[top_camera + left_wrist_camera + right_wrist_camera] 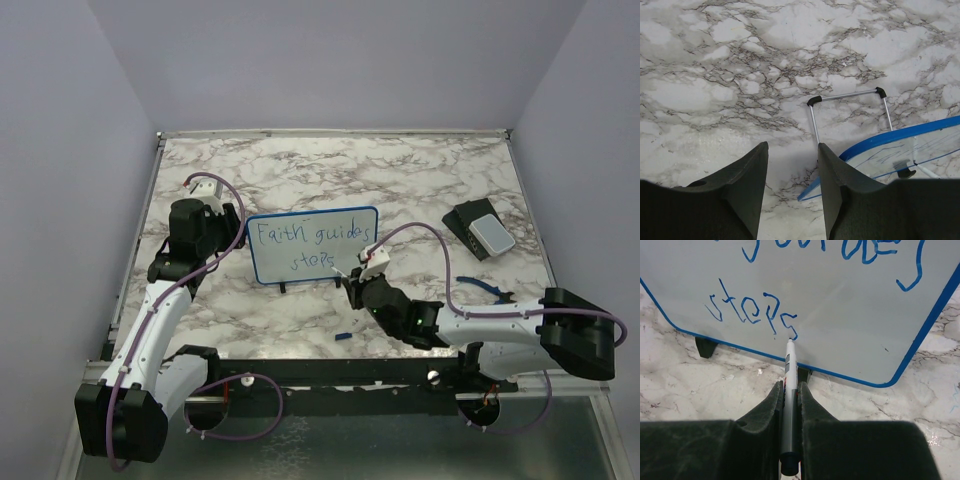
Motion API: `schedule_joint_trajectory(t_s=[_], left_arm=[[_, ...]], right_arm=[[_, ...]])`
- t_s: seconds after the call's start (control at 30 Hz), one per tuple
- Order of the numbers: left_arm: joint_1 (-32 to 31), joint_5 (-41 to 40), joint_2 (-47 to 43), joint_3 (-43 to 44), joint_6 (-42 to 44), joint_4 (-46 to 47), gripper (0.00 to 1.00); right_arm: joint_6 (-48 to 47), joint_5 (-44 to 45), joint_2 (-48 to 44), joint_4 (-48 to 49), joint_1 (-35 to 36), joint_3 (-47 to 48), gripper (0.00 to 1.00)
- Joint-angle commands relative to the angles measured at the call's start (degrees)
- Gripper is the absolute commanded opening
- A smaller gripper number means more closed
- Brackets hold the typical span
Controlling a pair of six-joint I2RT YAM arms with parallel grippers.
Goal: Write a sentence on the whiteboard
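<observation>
Currently the right tool (789,385) is clamped on the marker (788,365) — one finger pressed to each side of the barrel, tip pointing away at the whiteboard (850,310). The tip sits at the tail of the last "s" in "steps". Whether it touches the board cannot be told from the wrist view.

The sentence (310,245) reads "Faith guides" over "steps", so the writing step is judged to be at or near its end.

To finish cleanly:
- Withdraw the tip straight back along the barrel axis. Any sideways drift would likely add a stray stroke below the word.
- Apply light pressure only. The board stands on small black feet and a wire prop (847,95), and a firm push could tip or slide it.

The whiteboard stands near the middle of the marble surface (400,170), between the two arms. The left tool (792,150) has its fingers apart with nothing between them — it sits just beside the board's left edge, so it is placed to steady the frame if needed.

Farther off at the right lies a dark block with a pale pad (480,232), well apart from the board.
</observation>
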Motion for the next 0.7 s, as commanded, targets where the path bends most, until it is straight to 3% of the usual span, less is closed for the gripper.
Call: schedule_joint_trajectory(t_s=[0.0, 0.3, 0.67], left_arm=[[-0.33, 0.34, -0.74, -0.89, 0.04, 0.12, 0.47], [-0.25, 0.35, -0.74, -0.89, 0.04, 0.18, 0.47], [-0.26, 0.52, -0.64, -0.91, -0.04, 0.15, 0.47]], right_arm=[[-1.70, -0.93, 1.11, 3.84, -0.24, 1.37, 0.01], [-2.54, -2.32, -1.76, 3.19, -0.15, 0.64, 0.01], [2.34, 3.09, -6.77, -6.69, -0.15, 0.36, 0.01]])
